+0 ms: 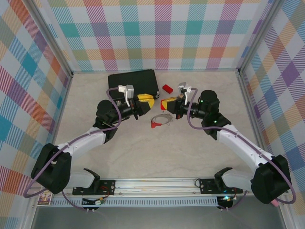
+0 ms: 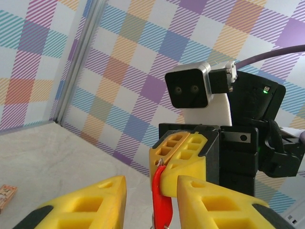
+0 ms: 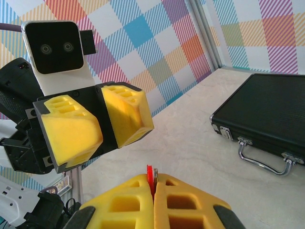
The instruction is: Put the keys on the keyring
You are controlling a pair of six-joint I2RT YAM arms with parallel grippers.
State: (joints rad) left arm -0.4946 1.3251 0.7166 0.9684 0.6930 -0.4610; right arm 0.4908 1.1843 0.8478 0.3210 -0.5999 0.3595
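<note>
Hovering above beige table [image 1: 167, 157] amid plaid walls [image 1: 157, 33]: right tool [image 1: 167, 102] clenched on key [image 2: 162, 200], left tool [image 1: 148, 100] released.

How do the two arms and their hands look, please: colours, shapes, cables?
The left arm and the right arm have white links and black joints, each trailed by a purple cable. The left hand and the right hand have chunky yellow fingers with hollow cells, and a white camera mount sits above each.
</note>
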